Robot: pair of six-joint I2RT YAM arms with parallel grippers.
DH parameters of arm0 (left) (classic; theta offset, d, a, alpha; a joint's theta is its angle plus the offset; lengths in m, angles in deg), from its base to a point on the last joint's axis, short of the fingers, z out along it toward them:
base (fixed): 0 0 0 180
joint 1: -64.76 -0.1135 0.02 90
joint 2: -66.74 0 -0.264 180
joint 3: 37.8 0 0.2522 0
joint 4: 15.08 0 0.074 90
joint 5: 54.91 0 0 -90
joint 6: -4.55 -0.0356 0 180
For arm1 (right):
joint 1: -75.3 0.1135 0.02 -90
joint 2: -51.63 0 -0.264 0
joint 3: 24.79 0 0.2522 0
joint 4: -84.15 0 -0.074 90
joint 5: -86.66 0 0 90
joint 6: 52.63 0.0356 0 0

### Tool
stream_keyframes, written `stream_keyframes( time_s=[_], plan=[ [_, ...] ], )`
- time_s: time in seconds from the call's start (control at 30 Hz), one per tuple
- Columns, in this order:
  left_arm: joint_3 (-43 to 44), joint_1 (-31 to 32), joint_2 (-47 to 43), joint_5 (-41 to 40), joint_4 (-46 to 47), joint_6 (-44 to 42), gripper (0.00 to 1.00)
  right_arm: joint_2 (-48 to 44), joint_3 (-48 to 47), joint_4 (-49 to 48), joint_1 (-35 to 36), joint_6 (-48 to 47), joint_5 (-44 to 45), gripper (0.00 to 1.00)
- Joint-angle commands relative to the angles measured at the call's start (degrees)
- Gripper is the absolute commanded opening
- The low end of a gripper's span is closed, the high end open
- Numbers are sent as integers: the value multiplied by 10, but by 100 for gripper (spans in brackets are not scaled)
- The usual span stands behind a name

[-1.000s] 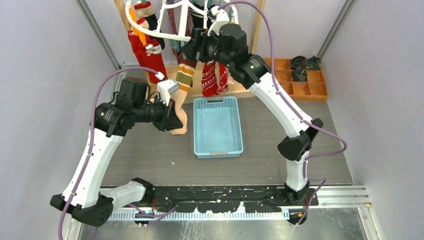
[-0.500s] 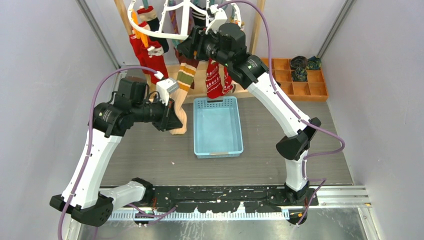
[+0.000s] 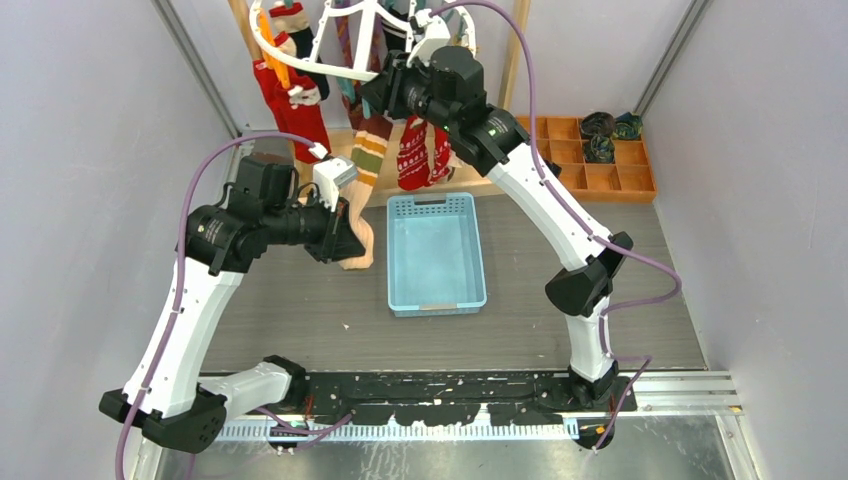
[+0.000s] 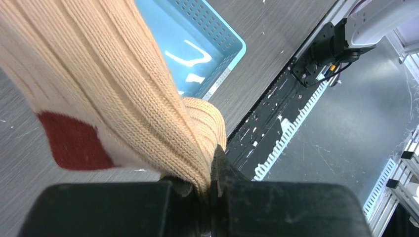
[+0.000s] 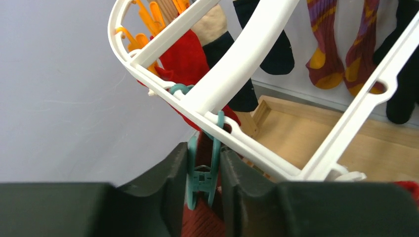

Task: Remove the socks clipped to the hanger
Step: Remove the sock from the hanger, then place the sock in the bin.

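A lab test cell: grey panel walls (image 3: 90,150), aluminium rails (image 3: 680,385).

We show the hanger (image 5: 247,47), a white oval frame with curved inner bars, hanging tilted at the rear. Red, navy, striped and maroon socks (image 3: 305,125) dangle from it; 1 teal clip (image 5: 202,170) grips dark red fabric; a beige sock (image 4: 113,84) with a red patch hangs lower, in front

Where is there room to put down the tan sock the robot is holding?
Inside the blue basket, bare to all four walls. Also the grey mat between the basket and the right arm. Crowded: under the hanger, where socks dangle.
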Motion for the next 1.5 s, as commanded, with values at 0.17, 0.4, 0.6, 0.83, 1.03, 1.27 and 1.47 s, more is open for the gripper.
stream_keyframes(
  time_s=[0.17,0.4,0.6,0.83,1.03,1.27,1.47],
  plan=[
    [9,2,-14,18,-18,-28,0,-6,-22,-26,1,4,3,7],
    [-22,2,-29,23,-24,-43,0,-34,1,-13,2,-4,-20,46],
    [-26,2,-37,22,-32,-70,0,-169,233,-75,1,-7,-65,87],
    [-22,2,-48,21,-41,-106,0,-318,490,-160,3,32,-174,100],
    [-2,2,-62,54,-47,-134,0,-383,630,-266,37,83,-285,100],
    [29,2,-69,88,-60,-141,0,-374,670,-323,77,116,-351,100],
    [49,2,-79,111,-61,-142,0,-339,661,-369,99,146,-363,95]
  ],
)
